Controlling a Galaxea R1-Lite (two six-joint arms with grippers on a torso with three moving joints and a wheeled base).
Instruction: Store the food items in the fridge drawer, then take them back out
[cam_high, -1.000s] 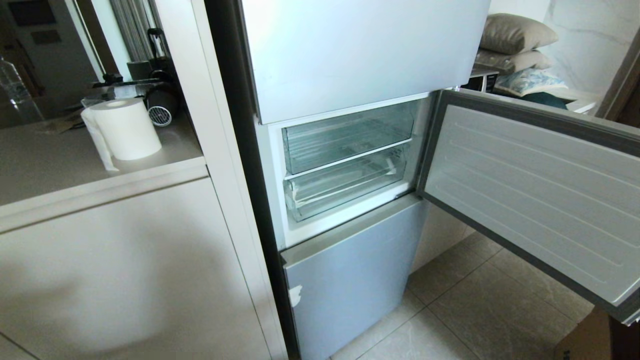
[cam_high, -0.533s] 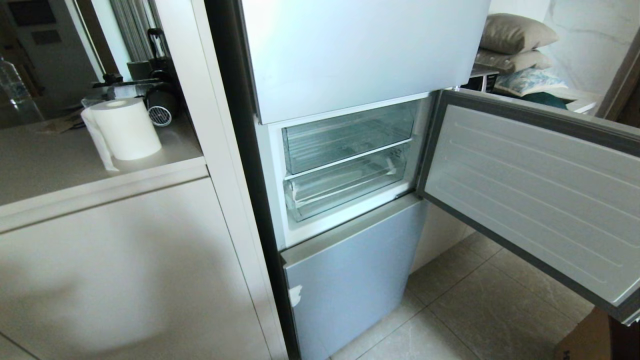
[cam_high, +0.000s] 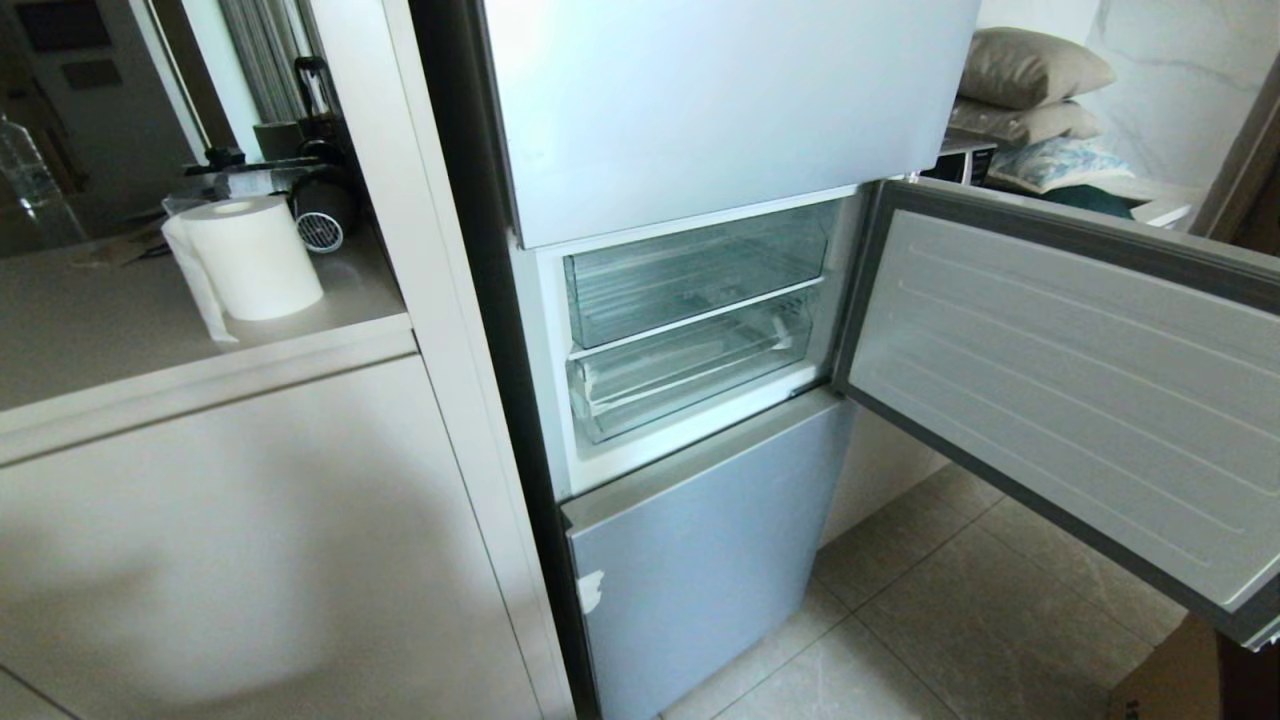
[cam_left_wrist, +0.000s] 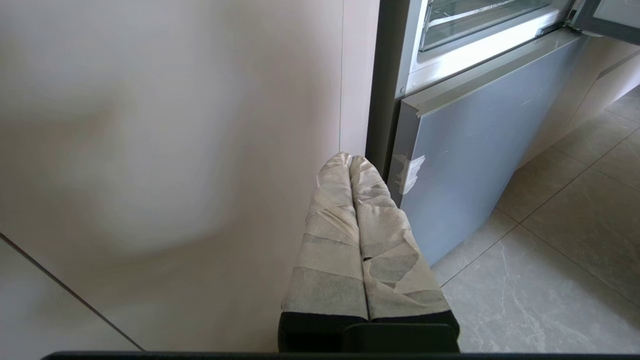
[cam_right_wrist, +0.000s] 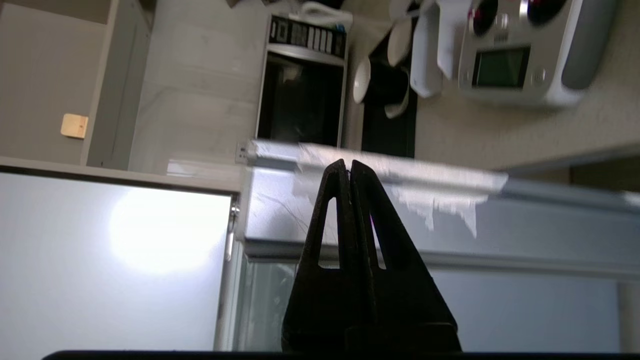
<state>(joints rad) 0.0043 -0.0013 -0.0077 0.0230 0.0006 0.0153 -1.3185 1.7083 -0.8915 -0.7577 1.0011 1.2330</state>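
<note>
Looking down from the head, we see the fridge with its middle door (cam_high: 1080, 400) swung wide open to the right. Behind it sit two clear compartments, one above the other. The lower one is the fridge drawer (cam_high: 690, 375), a shallow transparent box with a thick front lip, pushed in and sitting just above the closed pale-blue bottom panel (cam_high: 700, 560). We can make out no red food items in either compartment, nor anywhere else in our views.

To the left of the fridge stands a pale cabinet whose surface (cam_high: 120, 330) carries a roll of white paper (cam_high: 255, 255), with a dark round appliance (cam_high: 322, 215) just behind it. At the far right, pillows (cam_high: 1035, 70) are stacked beyond the open door.

Neither of our arms shows in the head view. Our left tool (cam_left_wrist: 350, 159) hangs low beside the cabinet front, near the corner of the bottom panel, its two tape-wrapped fingers (cam_left_wrist: 330, 235) pressed together with nothing between them. Our right tool (cam_right_wrist: 346, 164) has its black fingers (cam_right_wrist: 327, 235) closed tip to tip, also holding nothing. In front of it lies a pale-blue fridge panel edge with torn white tape (cam_right_wrist: 430, 202) stuck to it, and beyond that a kitchen surface with a grey appliance (cam_right_wrist: 520, 50) bearing a small screen.
</note>
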